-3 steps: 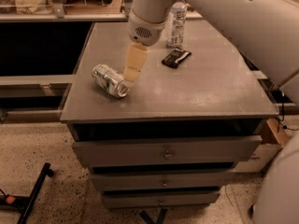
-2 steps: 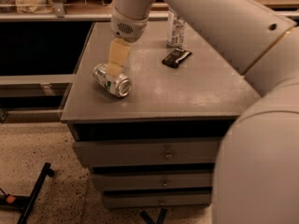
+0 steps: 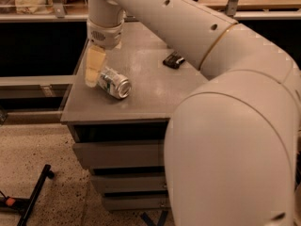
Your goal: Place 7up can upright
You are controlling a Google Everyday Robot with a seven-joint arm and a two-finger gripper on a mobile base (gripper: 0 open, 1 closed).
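The 7up can (image 3: 113,82) lies on its side on the grey cabinet top (image 3: 150,93), near the front left corner, with a shiny silver end facing front right. My gripper (image 3: 92,78) hangs from the white wrist (image 3: 105,29), pointing down at the can's far left end, close to or touching it. It is at the left edge of the top. My large white arm fills the right of the view and hides the back right of the top.
A small black object (image 3: 173,60) lies on the top behind the can, to the right. Drawers (image 3: 117,157) sit under the top. A black stand leg (image 3: 35,197) lies on the speckled floor at left. Shelving runs behind.
My gripper has moved left, from over the can to its left end. The arm has swung across and now covers the right side of the view. The can has not moved.
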